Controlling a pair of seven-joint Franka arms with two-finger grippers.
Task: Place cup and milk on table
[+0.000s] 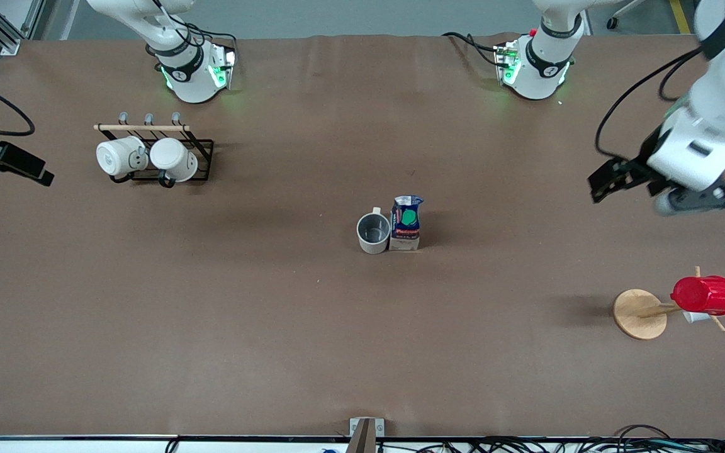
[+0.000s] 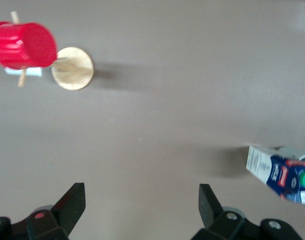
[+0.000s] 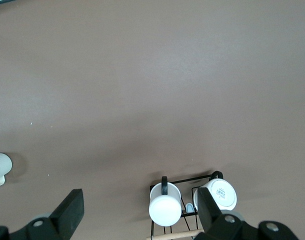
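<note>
The left gripper hangs spread wide and holds nothing, at the right edge of the front view, over the tabletop. The right gripper is spread wide too, over the mug rack. Mid-picture, the cup stands upright, touching the milk beside it.

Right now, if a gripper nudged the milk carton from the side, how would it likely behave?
The milk carton stands upright and is tall for its small base, so it would probably tip rather than slide. The cup stands right beside it, so a push that way would likely shift both. Its thin walls may dent under a firm squeeze.
</note>
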